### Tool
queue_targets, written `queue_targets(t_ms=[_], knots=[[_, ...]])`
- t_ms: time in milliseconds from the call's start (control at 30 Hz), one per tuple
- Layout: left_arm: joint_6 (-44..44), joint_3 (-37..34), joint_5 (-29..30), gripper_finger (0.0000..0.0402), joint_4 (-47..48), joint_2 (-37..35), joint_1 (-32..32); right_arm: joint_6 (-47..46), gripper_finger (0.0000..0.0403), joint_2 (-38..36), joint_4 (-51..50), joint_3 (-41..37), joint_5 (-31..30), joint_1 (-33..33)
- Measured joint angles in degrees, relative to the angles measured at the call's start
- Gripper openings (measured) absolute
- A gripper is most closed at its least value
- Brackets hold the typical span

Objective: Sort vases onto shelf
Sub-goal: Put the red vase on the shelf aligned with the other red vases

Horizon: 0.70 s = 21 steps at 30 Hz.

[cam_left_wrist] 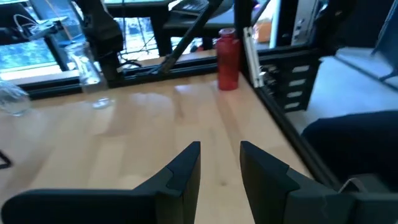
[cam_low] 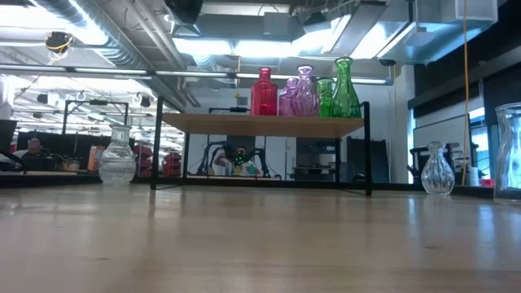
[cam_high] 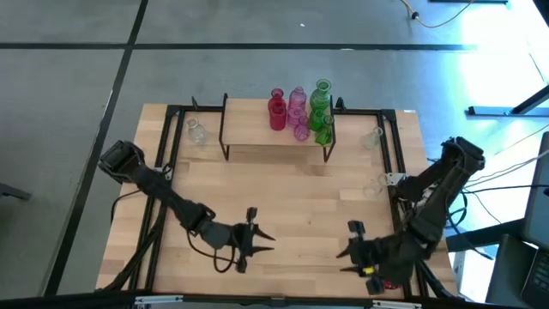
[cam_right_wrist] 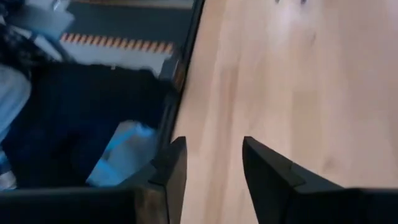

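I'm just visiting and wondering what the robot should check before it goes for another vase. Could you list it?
1. Left hand open and holding nothing: ok.
2. Right hand open and holding nothing: ok.
3. Shelf has bare board left of the red vase: ok.
4. Clear vases still on the table: one far left, one far right, another right: ok.
5. Vases on the shelf upright: ok.
6. Exact count of shelf vases: cannot tell, they overlap.

Red vases point(cam_high: 277, 112), pink vases point(cam_high: 298, 104), green vases point(cam_high: 322, 96), three clear vases point(cam_high: 196, 132), one shelf point(cam_high: 257, 130), two arms.
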State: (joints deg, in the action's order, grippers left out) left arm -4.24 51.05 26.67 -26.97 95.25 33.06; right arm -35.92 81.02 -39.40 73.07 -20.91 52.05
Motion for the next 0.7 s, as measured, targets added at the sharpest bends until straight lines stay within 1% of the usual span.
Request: queue_targets(t_ms=[100, 200, 300, 400, 500, 700], knots=[[-1.45, 0.01, -0.03, 0.0105, -1.70, 1.24, 1.18, -8.62, 0.0140, 3.67, -6.81, 5.14, 5.44, 2.03], [-1.74, 0.02, 0.91, 0.0105, -2.80, 1.93, 2.37, -20.02, 0.0140, 5.79, -11.73, 8.12, 12.21, 3.97], [-3.20, 0.02, 2.95, 0.0105, -2.42, 1.93, 3.22, -31.49, 0.0140, 6.18, -12.21, 8.57, 16.40, 6.30], [-4.15, 0.02, 4.33, 0.0105, -2.48, 1.93, 3.71, -40.81, 0.0140, 6.18, -12.26, 8.57, 17.23, 8.47], [-4.32, 0.02, 4.38, 0.0105, -2.36, 1.93, 3.78, -47.76, 0.0140, 6.18, -12.49, 8.57, 17.40, 10.54], [-4.40, 0.02, 4.38, 0.0105, -2.21, 1.93, 3.72, -61.62, 0.0140, 6.18, -17.13, 8.57, 17.84, 14.85]])
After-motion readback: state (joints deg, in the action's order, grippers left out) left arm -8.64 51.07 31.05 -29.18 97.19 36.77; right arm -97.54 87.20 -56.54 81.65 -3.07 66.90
